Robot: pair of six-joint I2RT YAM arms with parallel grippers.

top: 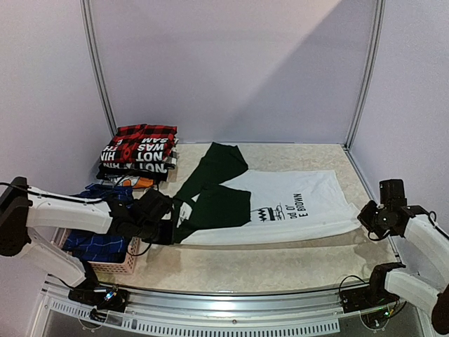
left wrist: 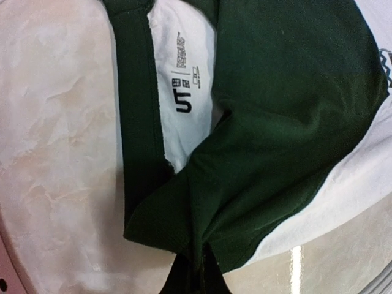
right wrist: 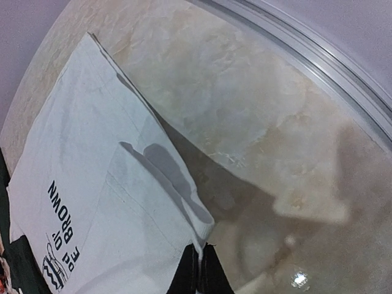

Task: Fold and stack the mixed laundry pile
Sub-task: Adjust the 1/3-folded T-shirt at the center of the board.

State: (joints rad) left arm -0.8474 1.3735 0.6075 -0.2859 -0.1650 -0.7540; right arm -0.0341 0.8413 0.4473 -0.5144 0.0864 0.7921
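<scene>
While the white T-shirt (top: pixel 295 203) lies spread flat across the middle of the table (top: pixel 280 270), black print up, its dark green sleeves (top: pixel 214 168) are bunched over at the collar end; the left gripper (left wrist: pixel 197 278) is squeezed tight on green fabric near the neck label, probably a sleeve edge but hard to say; the right gripper (right wrist: pixel 199 269) is pinched together on the white hem corner at the right; a folded stack (top: pixel 137 160) sits back left with the red-and-black plaid shirt (top: pixel 146 133) on top; blue plaid pieces (top: pixel 98 242) fill the pink basket (top: pixel 112 268).
</scene>
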